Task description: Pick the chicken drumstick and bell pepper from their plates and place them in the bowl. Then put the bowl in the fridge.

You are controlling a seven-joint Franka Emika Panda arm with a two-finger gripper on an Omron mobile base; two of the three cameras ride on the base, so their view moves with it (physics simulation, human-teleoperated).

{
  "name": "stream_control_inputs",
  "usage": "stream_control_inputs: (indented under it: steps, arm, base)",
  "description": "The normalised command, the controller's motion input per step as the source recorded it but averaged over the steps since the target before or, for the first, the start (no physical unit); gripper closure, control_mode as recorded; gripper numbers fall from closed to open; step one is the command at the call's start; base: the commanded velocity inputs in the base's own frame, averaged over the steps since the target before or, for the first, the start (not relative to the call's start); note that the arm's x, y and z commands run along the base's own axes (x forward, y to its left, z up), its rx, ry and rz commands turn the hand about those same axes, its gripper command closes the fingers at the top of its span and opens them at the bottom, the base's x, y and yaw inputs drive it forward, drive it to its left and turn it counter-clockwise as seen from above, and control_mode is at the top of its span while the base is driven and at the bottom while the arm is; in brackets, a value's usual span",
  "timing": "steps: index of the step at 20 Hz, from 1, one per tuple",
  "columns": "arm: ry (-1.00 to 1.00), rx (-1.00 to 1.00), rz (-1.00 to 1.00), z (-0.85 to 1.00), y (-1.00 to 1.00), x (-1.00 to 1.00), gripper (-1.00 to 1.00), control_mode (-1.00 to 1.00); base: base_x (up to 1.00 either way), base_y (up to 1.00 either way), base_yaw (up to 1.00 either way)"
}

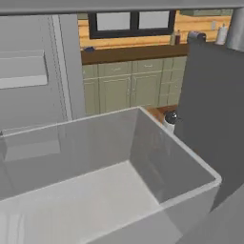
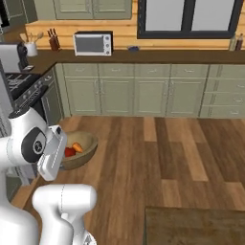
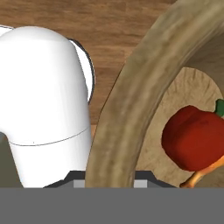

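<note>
I see my gripper pinching the bowl rim, bell pepper and chicken drumstick inside, bowl over wood floor, clear fridge drawer close ahead, cabinets behind

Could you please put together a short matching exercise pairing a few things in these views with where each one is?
Things:
1. bell pepper
2. bowl
3. toaster oven
4. fridge drawer

Places:
A. on the back counter
B. inside the bowl
C. held up over the wood floor beside the arm
D. in the foreground of the left base view

Pairs: 1-B, 2-C, 3-A, 4-D
</note>
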Motion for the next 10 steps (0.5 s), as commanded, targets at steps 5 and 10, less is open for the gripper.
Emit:
stream_control_inputs:
  steps: [5, 10]
  arm:
    - [0.00, 0.00, 0.00, 0.00, 0.00, 0.00, 1.00, 1.00]
    - [0.00, 0.00, 0.00, 0.00, 0.00, 0.00, 1.00, 1.00]
  base:
    - [0.45, 0.00, 0.09]
    - [0.04, 0.00, 0.13]
